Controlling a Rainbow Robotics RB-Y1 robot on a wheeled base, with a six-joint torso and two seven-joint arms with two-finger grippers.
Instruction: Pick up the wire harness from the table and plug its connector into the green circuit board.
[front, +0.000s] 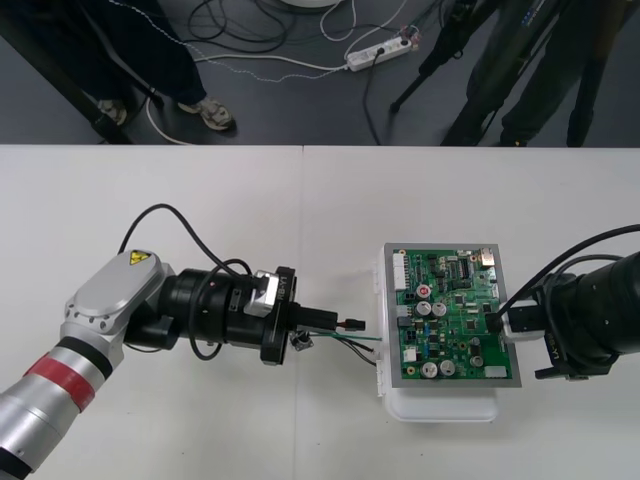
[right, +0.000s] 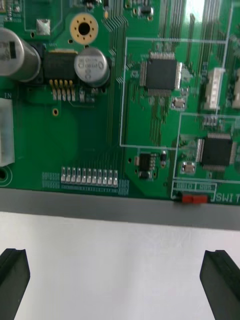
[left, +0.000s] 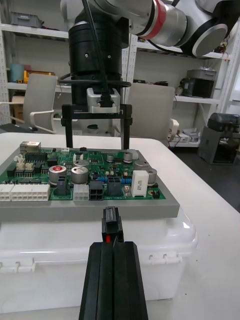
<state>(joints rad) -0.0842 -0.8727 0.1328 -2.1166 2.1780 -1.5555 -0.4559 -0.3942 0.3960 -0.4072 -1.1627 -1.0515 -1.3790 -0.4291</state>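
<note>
Nearest me, the left end effector (left: 112, 247) is pressing its 2 black fingers (left: 100, 280) tight together on the wires just behind the black plug (left: 111, 225) of the wire harness (front: 352, 335), with the plug's nose sticking out toward the board; the thin wires (front: 362, 343) are trailing loose beneath it, above the tabletop (front: 200, 200), reaching toward the white base (left: 75, 250); the plug is hanging just short of the grey rim, not in the green circuit board (left: 85, 187). Beyond, at the board's far edge, the right end effector (left: 97, 142) is standing with its 2 fingers spread wide, gripping nothing.

To my eye the risk is lying in the approach; the plug is looking low against the rim, so a straight push could be butting it there, twisting it in front of the pads; with nothing clamping the base, that push might be sliding the board away; the slack wires could be snagging a corner.
</note>
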